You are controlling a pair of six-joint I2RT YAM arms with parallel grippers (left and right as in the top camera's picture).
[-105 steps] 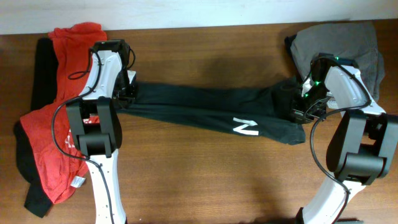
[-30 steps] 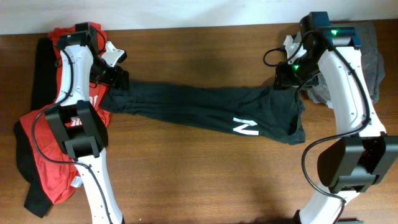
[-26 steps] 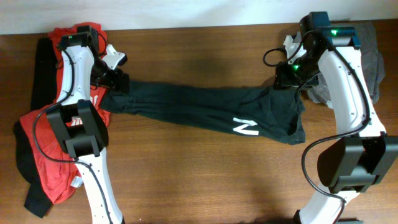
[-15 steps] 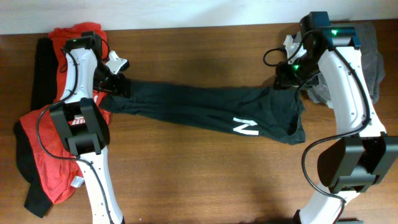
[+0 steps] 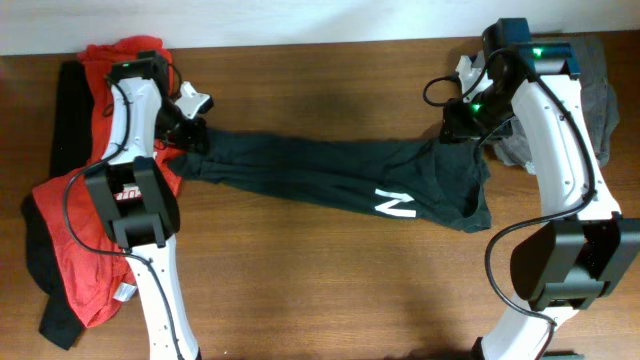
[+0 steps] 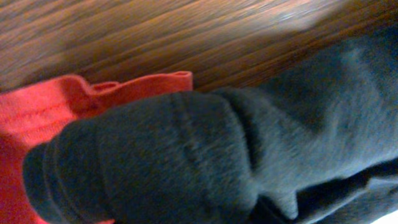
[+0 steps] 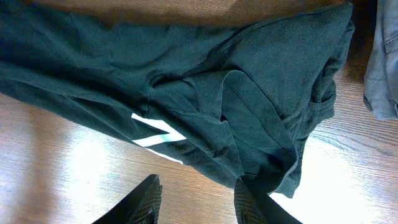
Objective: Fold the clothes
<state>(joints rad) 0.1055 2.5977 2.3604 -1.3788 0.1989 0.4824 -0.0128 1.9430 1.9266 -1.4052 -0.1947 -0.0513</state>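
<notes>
The dark green T-shirt (image 5: pixel 330 175) lies stretched in a long band across the table, its white letter (image 5: pixel 394 204) facing up. My left gripper (image 5: pixel 190 128) sits at the shirt's left end, over the edge of the red T-shirt (image 5: pixel 75 230). In the left wrist view a bunched ridge of the dark T-shirt (image 6: pixel 249 143) fills the frame and hides the fingers, with the red T-shirt (image 6: pixel 37 112) beside it. My right gripper (image 5: pixel 460 125) hovers over the shirt's right end. In its wrist view the right gripper (image 7: pixel 198 183) is open above bare wood, just off the dark T-shirt (image 7: pixel 249 93).
A grey garment (image 5: pixel 600 90) lies at the back right behind the right arm; its edge (image 7: pixel 382 68) shows in the right wrist view. A black garment (image 5: pixel 68 110) lies under the red one at the far left. Bare wood runs along the front.
My left gripper has shifted slightly toward the back and closed onto the shirt's left end. The right arm has risen away from the shirt's right end.
</notes>
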